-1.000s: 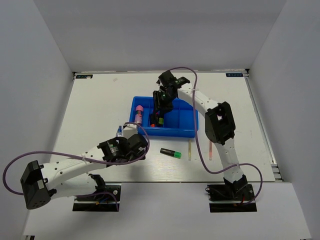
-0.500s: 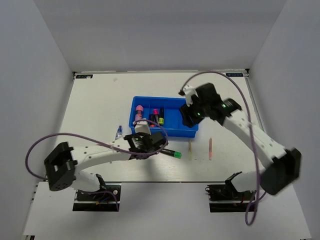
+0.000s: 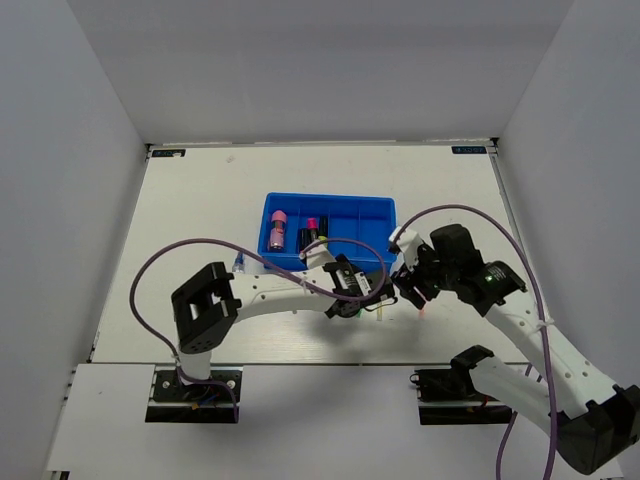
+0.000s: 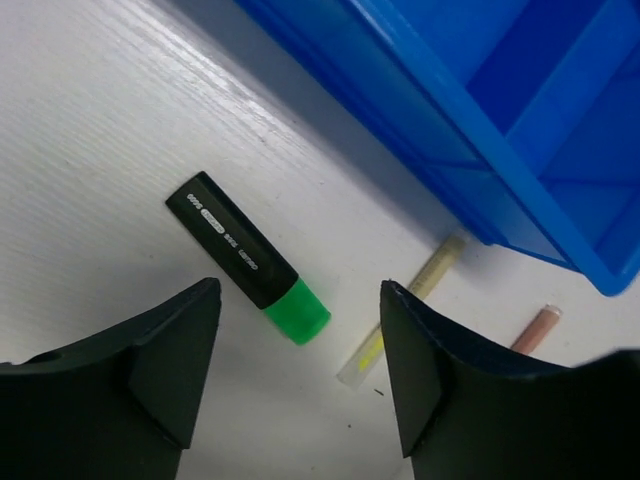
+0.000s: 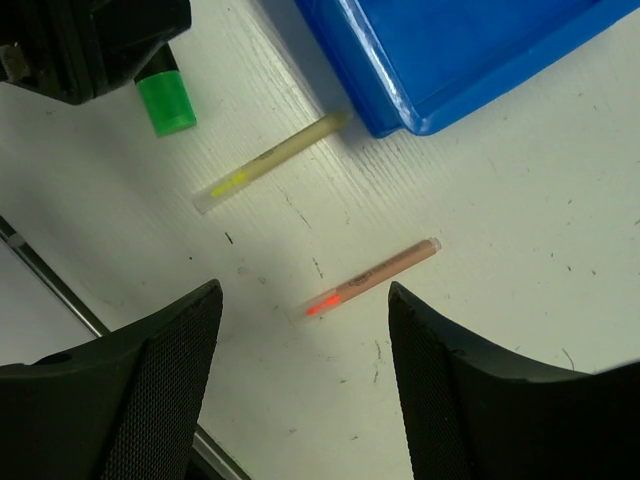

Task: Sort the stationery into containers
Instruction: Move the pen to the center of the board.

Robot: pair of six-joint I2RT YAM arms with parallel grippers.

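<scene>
the blue tray (image 3: 362,222), upper centre of the top view, already holds a few highlighters (image 3: 277,232) in its left compartments; the right ones look bare where visible. the left gripper (image 4: 297,300) hangs with jaws apart over the green highlighter (image 4: 245,258), which lies on the table just below the tray, and grips nothing. the right gripper (image 5: 300,295), also spread and empty, hovers above the reddish stick (image 5: 372,273). the pale stick (image 5: 272,163) lies near it. four items seem left to sort.

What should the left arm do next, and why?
Probably lower the left end effector onto the green highlighter: the jaws stand open just above it, and it lies on the table outside the blue tray.
</scene>
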